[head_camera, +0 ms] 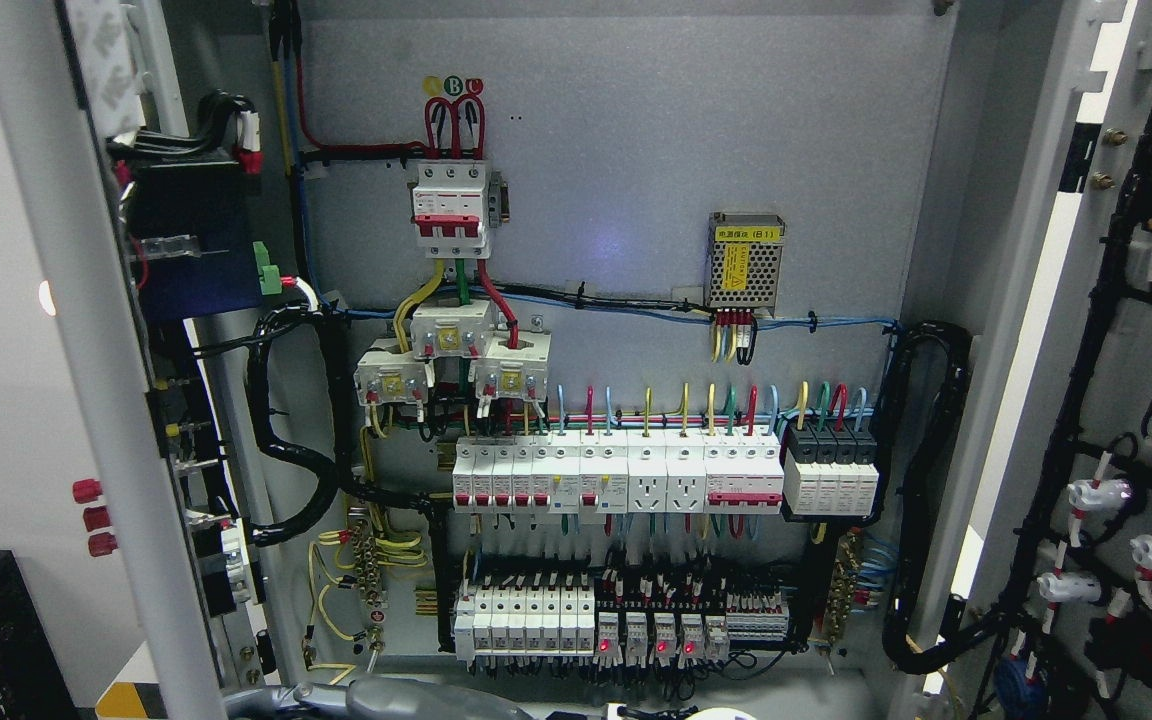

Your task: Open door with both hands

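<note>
You are looking into an open cabinet [636, 150]. Its tall doors are standing swung outward: the left door [86, 350] left of it, the right door [1136, 400] right. Below the cabinet, a grey arm [376, 698] is showing; whether its hand is clenched, you cannot tell.

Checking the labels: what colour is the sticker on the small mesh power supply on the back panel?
Yellow sticker on the power supply, clearest in the head view.

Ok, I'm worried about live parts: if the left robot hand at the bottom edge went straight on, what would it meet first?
Probably the floor, though only a grey sliver of the left robot hand shows, so heading and depth are unclear.
</note>
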`<control>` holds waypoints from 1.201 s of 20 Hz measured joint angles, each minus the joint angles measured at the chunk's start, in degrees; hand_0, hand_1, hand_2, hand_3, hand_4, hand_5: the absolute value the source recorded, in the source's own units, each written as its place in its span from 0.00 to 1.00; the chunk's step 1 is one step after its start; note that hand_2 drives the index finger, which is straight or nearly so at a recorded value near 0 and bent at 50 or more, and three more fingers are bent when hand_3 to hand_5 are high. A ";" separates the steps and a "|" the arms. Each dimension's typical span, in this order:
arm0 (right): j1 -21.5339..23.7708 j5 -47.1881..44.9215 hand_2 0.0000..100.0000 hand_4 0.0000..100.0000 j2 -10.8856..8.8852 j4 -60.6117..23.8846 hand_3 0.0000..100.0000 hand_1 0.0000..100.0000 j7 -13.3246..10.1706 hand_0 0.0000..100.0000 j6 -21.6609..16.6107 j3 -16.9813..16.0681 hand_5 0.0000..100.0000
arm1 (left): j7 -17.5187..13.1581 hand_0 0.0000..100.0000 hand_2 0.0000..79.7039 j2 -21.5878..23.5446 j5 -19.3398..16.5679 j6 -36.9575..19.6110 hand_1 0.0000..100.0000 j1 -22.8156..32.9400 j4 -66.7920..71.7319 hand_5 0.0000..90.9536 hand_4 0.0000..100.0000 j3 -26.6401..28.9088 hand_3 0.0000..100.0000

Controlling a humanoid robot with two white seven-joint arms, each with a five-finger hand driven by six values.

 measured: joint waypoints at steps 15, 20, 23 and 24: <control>-2.10 4.53 0.00 0.00 4.00 1.25 0.00 0.00 0.38 0.00 0.10 3.45 0.00 | 0.00 0.00 0.00 0.00 0.01 0.07 0.00 0.00 0.00 0.00 0.00 0.00 0.00; -2.28 4.88 0.00 0.00 5.17 2.04 0.00 0.00 -1.48 0.00 0.23 4.10 0.00 | 0.00 0.00 0.00 0.00 0.00 0.30 0.00 0.00 0.00 0.00 0.00 0.00 0.00; -2.33 4.99 0.00 0.00 5.72 2.43 0.00 0.00 -1.90 0.00 0.25 4.45 0.00 | 0.00 0.00 0.00 0.00 -0.01 0.33 0.00 0.00 0.00 0.00 0.00 0.00 0.00; -2.33 5.02 0.00 0.00 5.88 2.51 0.00 0.00 -1.92 0.00 0.25 4.57 0.00 | 0.00 0.00 0.00 0.00 -0.01 0.23 0.00 0.00 0.00 0.00 0.00 0.00 0.00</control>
